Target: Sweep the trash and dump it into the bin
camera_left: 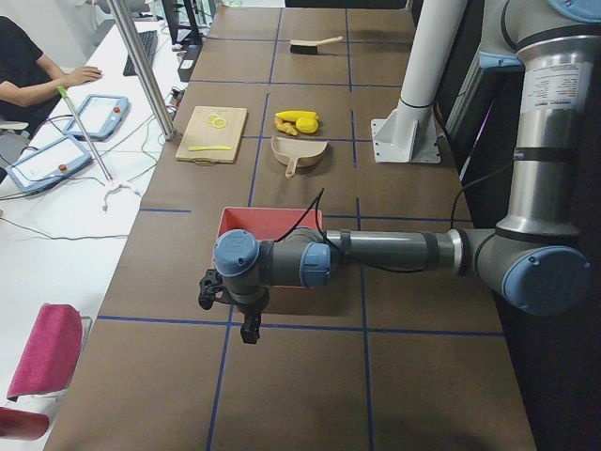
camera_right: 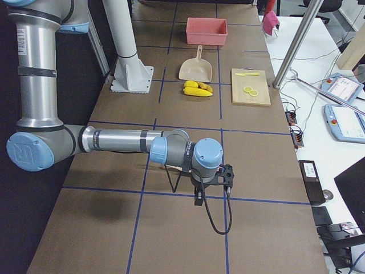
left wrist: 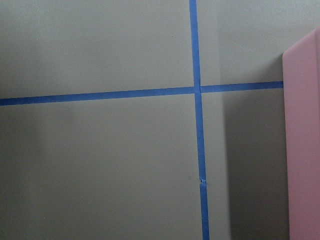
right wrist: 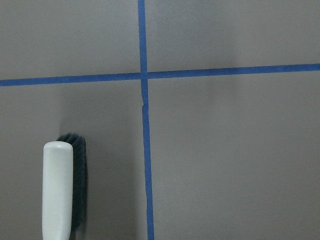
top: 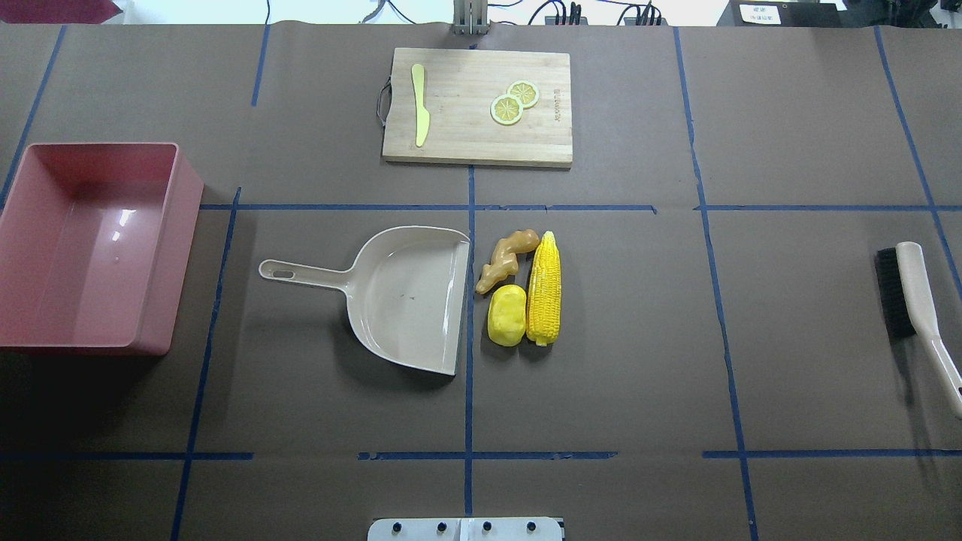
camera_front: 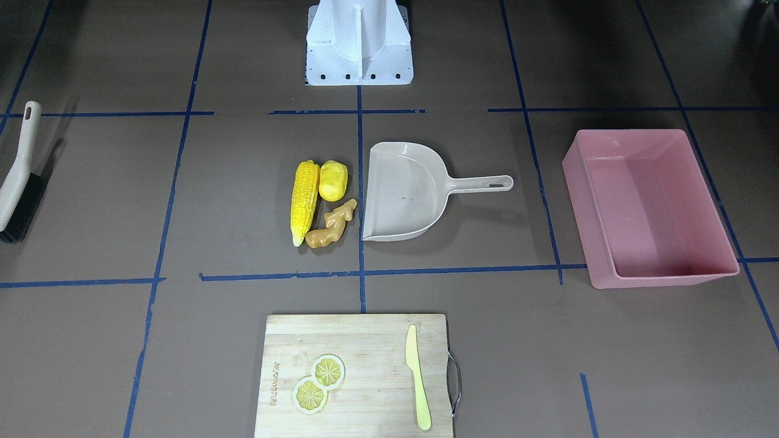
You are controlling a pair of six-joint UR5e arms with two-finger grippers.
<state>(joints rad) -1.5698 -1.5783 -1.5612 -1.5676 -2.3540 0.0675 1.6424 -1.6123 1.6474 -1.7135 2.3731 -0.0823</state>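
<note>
The potato (top: 506, 315) and ginger root (top: 507, 259) lie between the corn cob (top: 543, 289) and the dustpan (top: 398, 293), which is on their left. The bin (top: 184, 248) stands far to the robot's left and the brush (top: 918, 289) far to its right. Beyond them, the cutting board (top: 466, 143) carries the knife (top: 421, 113) and lemon slices (top: 515, 103).

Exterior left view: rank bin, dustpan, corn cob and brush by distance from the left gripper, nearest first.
1. The pink bin, at the near end of the table, just beyond the left gripper.
2. The dustpan, mid-table, handle toward the gripper.
3. The corn cob, just past the dustpan.
4. The brush, at the table's far end.
</note>
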